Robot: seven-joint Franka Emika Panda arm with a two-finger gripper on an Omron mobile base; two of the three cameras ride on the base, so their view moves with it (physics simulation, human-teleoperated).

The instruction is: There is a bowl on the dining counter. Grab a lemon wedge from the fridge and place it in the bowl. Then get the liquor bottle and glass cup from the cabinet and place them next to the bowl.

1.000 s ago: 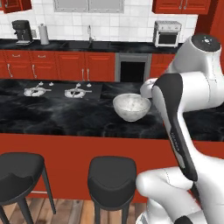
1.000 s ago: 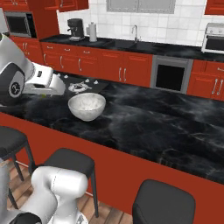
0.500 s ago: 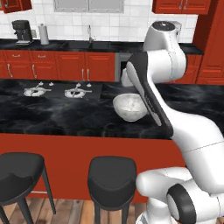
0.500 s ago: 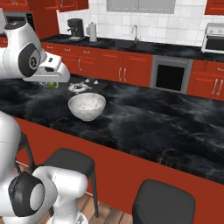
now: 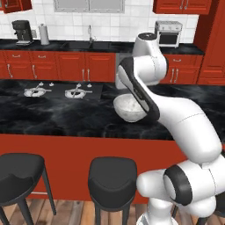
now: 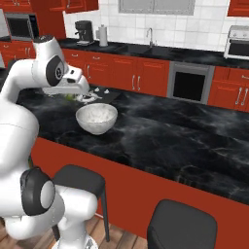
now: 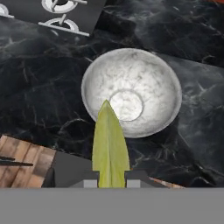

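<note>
**Robot arm holds a lemon wedge above a bowl on a black marble counter**

A white robot arm reaches over the dining counter [image 5: 52, 116], a long counter with a glossy black, white-veined top and a red front. On that top stands a pale grey-white bowl [image 7: 131, 91], round, empty, with a flat circle at its base.

Seen from the camera on the hand, the gripper [image 7: 110, 176] looks down at the bowl from above. Its two dark fingertips [image 7: 139, 176] are drawn close together and pinch the lemon wedge [image 7: 110, 146] between them. The wedge is yellow-green and pointed, and its tip overlaps the near part of the bowl, reaching to the edge of the circle at the base. The wedge is off the bowl's surface, held in the air.

From the right-hand base camera, the bowl [image 6: 97, 117] sits near the arm's end of the counter, and the gripper [image 6: 73, 96] hangs just behind and beside the bowl's rim, with a bit of green lemon wedge [image 6: 69, 97] showing under it. From the left-hand base camera, the arm crosses in front of the bowl [image 5: 127, 108] and hides part of it.

Beyond the bowl, a cooktop [image 7: 61, 15] with two burners is set into the counter. Black round stools [image 5: 112, 177] stand along the counter's red front, on the near side from the bowl.
</note>
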